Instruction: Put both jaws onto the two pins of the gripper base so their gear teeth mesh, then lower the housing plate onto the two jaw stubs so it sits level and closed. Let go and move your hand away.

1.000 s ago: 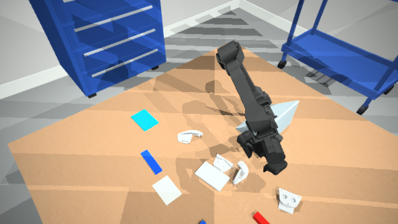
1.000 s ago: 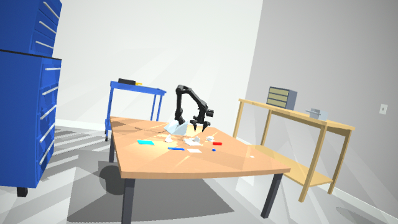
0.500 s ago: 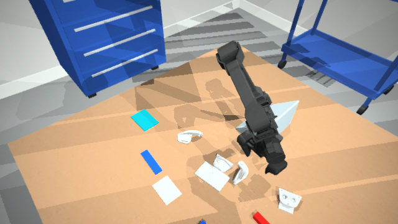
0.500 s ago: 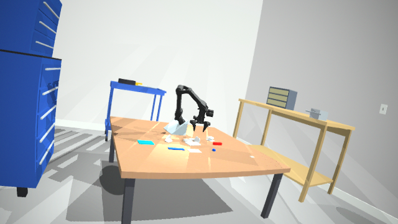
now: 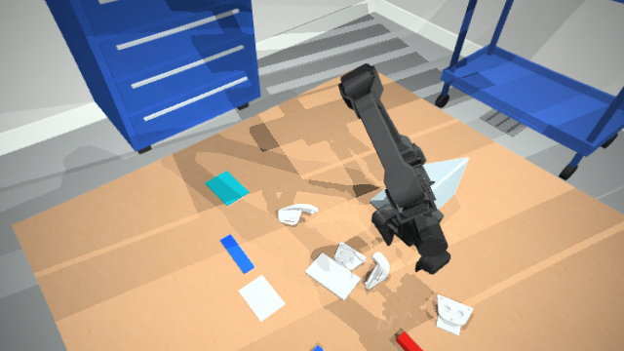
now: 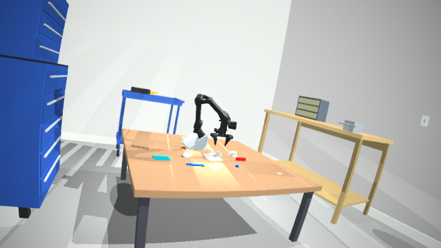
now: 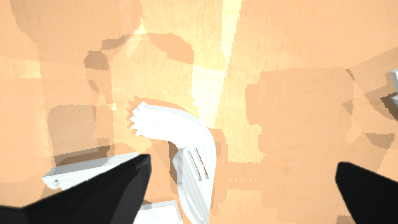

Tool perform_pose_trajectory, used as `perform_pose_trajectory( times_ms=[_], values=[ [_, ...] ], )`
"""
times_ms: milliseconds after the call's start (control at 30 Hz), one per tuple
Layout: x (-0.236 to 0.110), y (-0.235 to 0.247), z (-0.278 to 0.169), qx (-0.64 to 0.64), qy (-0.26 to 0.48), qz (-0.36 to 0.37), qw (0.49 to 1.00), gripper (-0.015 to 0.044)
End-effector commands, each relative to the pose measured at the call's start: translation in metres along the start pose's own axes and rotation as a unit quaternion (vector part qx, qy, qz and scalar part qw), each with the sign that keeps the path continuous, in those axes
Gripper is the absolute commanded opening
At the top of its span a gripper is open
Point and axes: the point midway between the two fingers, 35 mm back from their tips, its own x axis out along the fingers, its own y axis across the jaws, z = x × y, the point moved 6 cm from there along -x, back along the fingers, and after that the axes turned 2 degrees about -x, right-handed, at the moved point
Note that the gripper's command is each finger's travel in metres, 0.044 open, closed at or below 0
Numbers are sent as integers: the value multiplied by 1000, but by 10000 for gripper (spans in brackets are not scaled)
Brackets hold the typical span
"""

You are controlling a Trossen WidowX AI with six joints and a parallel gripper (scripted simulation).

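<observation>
A: Pose of the six-joint arm [image 5: 382, 141] [image 6: 213, 104]?
B: Raised at the elbow, forearm sloping down, gripper [image 6: 220, 144] [image 7: 240, 166] pointing downward.
A: Fingers?
B: Spread wide, nothing between them; tips above the counter.

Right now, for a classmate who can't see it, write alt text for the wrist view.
A white curved jaw with gear teeth lies on a wooden table, between and beyond the black fingertips of an open gripper. Other white parts show partly at the edges.
</observation>
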Motion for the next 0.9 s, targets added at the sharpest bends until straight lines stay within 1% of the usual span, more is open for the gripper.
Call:
perform_pose_trajectory(
  times_ms=[0,467,867],
  values=[
    [-8,1,0,3,-5,2,1000,361],
    [-8,1,0,3,-5,2,1000,0],
    [-8,1,0,3,-5,2,1000,0]
  ],
)
